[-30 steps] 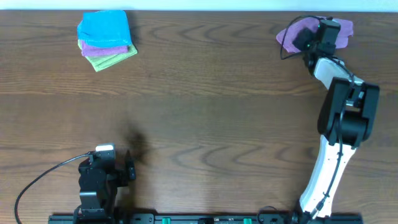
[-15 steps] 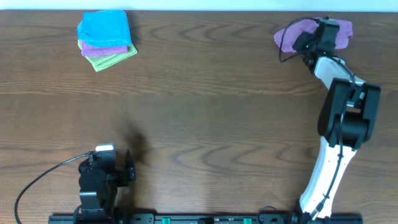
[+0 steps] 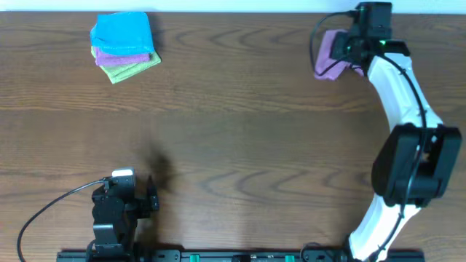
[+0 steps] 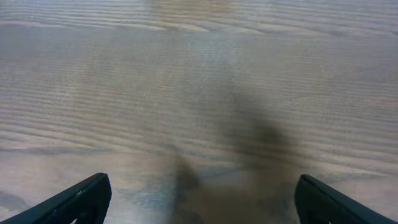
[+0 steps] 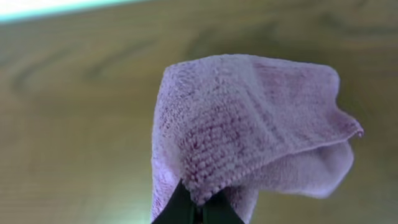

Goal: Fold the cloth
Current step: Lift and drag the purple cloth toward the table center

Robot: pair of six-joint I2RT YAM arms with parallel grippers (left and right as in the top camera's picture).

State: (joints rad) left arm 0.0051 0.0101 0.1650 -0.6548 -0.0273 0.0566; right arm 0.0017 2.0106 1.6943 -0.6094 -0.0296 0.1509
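A: Left claw [image 4: 203, 180] is sitting spread wide at the near left of the table [image 3: 240, 131], gripping nothing. A stack [image 3: 124, 45] of blue, purple and green cloths is lying at the far left; it is not ours.

B: And the cloth [image 3: 326, 55]?

A: It is hanging bunched at the far right, near the back edge. Right claw [image 5: 196, 210] is pinching it, with the fingers pressed together on one thin fold.

B: How are you judging the step?

A: I am reading it as carrying the cloth to open table for spreading. To do it well, I am suggesting these moves:
- Bring it toward the middle, well apart from the stack.
- Lower it so the loose end lands first.
- Drag it flat.

The pinch is sitting on a thin fold, not a clear corner, so crumpling is likely.

B: Appearance?

A: It is lilac with a nubby pile, and it is drooping softly with one corner poking right. No tag is showing. I cannot tell whether its lower edge is touching the table.
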